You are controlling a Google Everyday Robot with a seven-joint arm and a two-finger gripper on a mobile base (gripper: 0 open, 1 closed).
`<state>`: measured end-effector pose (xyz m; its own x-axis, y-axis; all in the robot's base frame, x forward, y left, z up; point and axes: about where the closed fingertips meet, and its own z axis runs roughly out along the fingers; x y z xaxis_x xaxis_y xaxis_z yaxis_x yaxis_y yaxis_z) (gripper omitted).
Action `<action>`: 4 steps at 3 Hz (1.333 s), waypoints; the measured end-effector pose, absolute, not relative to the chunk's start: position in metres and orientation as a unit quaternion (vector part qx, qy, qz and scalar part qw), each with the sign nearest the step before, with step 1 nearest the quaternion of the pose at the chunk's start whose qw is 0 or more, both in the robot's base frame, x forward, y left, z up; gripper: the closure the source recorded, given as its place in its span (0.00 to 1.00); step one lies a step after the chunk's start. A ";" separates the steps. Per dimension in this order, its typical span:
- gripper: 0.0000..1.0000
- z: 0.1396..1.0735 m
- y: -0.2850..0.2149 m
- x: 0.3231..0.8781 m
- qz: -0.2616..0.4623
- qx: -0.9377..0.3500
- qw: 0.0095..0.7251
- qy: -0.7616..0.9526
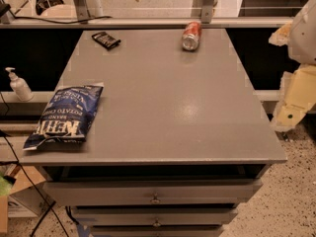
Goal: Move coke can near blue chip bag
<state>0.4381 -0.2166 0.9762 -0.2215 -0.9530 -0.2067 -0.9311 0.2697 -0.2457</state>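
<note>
The coke can (191, 35), red with a silver end facing me, lies on its side at the back right of the grey cabinet top (168, 107). The blue chip bag (64, 116), dark blue with white block lettering, lies flat at the front left corner, partly over the left edge. The gripper (292, 105) hangs with the cream and white arm at the right edge of the view, off the cabinet's right side, well apart from both the can and the bag.
A small flat black packet (105, 39) lies at the back left of the top. A white pump bottle (19, 85) stands on a ledge to the left. Drawers (155, 196) sit below the front edge. A rail (148, 21) runs behind the cabinet.
</note>
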 end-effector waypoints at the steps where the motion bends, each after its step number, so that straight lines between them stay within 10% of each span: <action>1: 0.00 0.976 -0.217 0.438 -0.035 -0.603 0.159 0.781; 4: 0.00 0.975 -0.201 0.517 0.105 -0.571 0.347 0.736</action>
<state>0.5170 -0.2009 0.9748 -0.1066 -0.7682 -0.6312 -0.9140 0.3256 -0.2419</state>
